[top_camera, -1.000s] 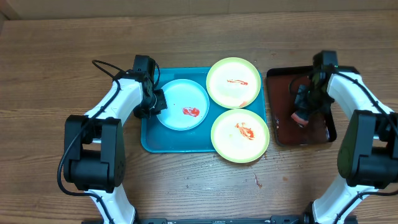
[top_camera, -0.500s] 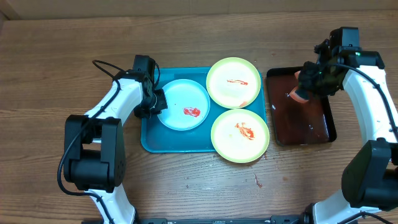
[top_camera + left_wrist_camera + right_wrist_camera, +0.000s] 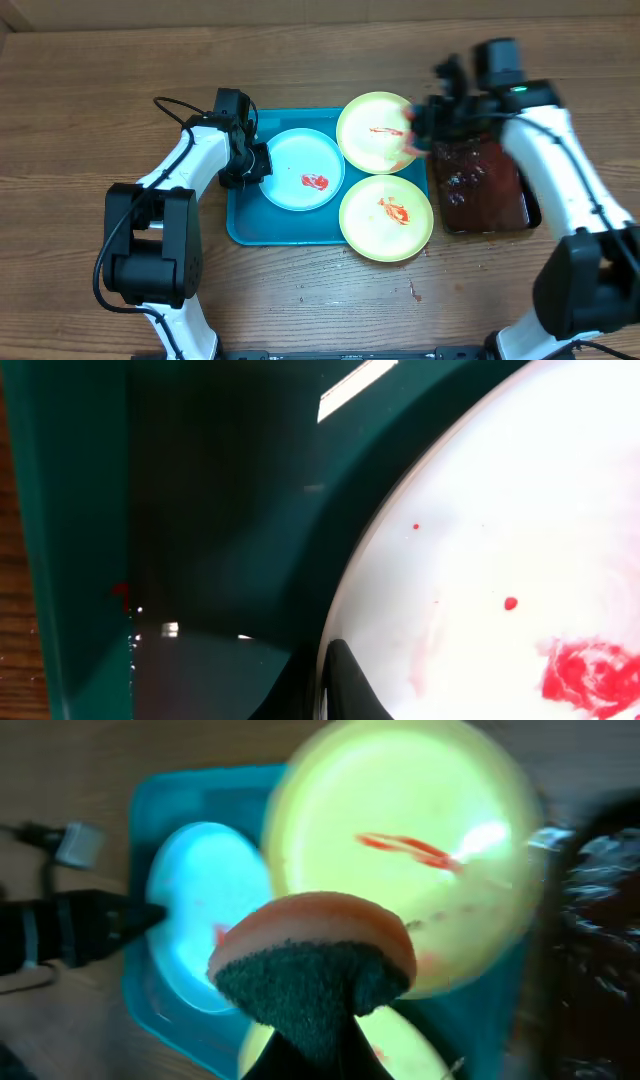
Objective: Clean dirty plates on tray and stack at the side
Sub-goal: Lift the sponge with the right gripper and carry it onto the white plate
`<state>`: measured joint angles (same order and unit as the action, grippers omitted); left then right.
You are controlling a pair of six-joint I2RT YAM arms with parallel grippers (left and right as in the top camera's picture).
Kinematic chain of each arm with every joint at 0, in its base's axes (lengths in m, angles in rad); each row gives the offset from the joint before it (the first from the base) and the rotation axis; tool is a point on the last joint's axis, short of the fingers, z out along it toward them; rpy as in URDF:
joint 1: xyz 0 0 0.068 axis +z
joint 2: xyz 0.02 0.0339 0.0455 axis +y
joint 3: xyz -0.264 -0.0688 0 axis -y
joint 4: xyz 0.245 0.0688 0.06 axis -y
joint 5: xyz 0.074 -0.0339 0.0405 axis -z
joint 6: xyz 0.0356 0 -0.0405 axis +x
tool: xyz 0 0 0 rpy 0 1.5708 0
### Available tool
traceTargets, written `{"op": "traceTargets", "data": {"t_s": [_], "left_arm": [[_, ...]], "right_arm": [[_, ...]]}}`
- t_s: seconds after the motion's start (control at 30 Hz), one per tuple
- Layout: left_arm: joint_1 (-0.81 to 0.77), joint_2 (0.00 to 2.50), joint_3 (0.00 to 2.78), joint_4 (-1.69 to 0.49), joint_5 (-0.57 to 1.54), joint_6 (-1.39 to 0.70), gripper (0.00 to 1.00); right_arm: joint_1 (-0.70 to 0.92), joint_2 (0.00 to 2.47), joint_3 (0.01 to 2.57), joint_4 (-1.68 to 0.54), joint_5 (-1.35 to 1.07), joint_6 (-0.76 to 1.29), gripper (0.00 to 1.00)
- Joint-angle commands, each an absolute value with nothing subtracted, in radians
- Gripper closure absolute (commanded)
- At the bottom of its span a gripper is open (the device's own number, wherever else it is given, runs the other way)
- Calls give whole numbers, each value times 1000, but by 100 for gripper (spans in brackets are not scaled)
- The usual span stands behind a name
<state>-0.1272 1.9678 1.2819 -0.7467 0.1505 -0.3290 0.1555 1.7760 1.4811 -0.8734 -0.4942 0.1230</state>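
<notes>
The turquoise tray (image 3: 243, 226) holds a light blue plate (image 3: 300, 168) with a red smear. Two yellow-green plates, the far one (image 3: 375, 132) and the near one (image 3: 385, 218), both with red smears, overlap the tray's right rim. My left gripper (image 3: 256, 165) is shut on the blue plate's left rim; the left wrist view shows the plate (image 3: 500, 510), the tray floor (image 3: 200, 510) and both fingertips (image 3: 345, 685). My right gripper (image 3: 420, 128) is shut on an orange sponge with a dark scouring side (image 3: 312, 950), above the far yellow-green plate's (image 3: 400, 830) right edge.
A smaller dark brown-red tray (image 3: 487, 195), wet inside, lies right of the plates. The left arm's black cable (image 3: 170, 105) loops over the table at the back left. Wooden table surrounds both trays.
My right gripper lifted the sponge out of the brown-red tray and moved left to the far yellow-green plate. The blue plate shifted slightly right with my left gripper.
</notes>
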Motion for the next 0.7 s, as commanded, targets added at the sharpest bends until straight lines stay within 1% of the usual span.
{"op": "traceTargets", "data": {"t_s": [0.0,0.17,0.27,0.4,0.57,0.67], "left_arm": [[-120,2021,1257,-755,177,-303,96],[-109,2021,1257,-755,177,-303,96],[-109,2021,1257,-755,177,-303,96],[-109,2021,1257,-755,177,-303,96],[-109,2021,1257,-755,177,-303,96],[-109,2021,1257,-754,178,-303,96]], "right_arm": [[303,1777,1494,-799,-466,311,96],[504,1833,1494,-683,-249,482,96],[571,1885,1494,-650,-154,534,96],[616,1987,1533,-641,-131,543,96],[622,2143,1671,-738,-120,527,96],[622,2199,1721,-794,-66,517,96]]}}
